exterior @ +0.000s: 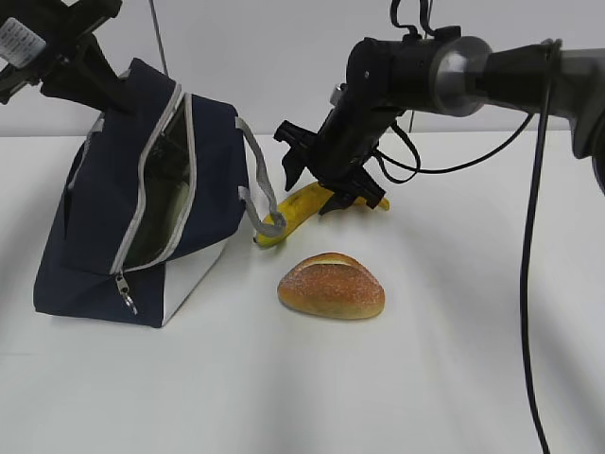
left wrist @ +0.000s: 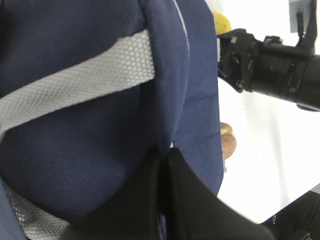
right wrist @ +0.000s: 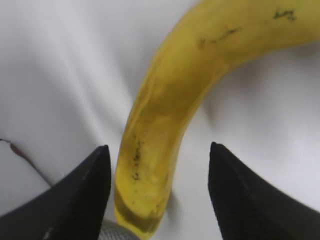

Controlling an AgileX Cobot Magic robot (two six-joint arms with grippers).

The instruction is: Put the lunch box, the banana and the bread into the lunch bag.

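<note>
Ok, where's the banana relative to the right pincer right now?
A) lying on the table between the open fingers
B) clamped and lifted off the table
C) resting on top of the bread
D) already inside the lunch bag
A: the right wrist view shows the banana lying on the table between the spread fingers of the right pincer, with a gap on each side.

place: lab | evidence: bare white table (exterior: pixel 454 378), plain white wall (exterior: pixel 265 57)

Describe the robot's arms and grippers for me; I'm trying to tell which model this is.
Both arms are matte black. The right arm has a rounded black joint housing, a black cylindrical section, and thin black cables looping alongside. Its gripper has broad, black, tapered fingers. The left arm carries a white printed label near its top.
</note>
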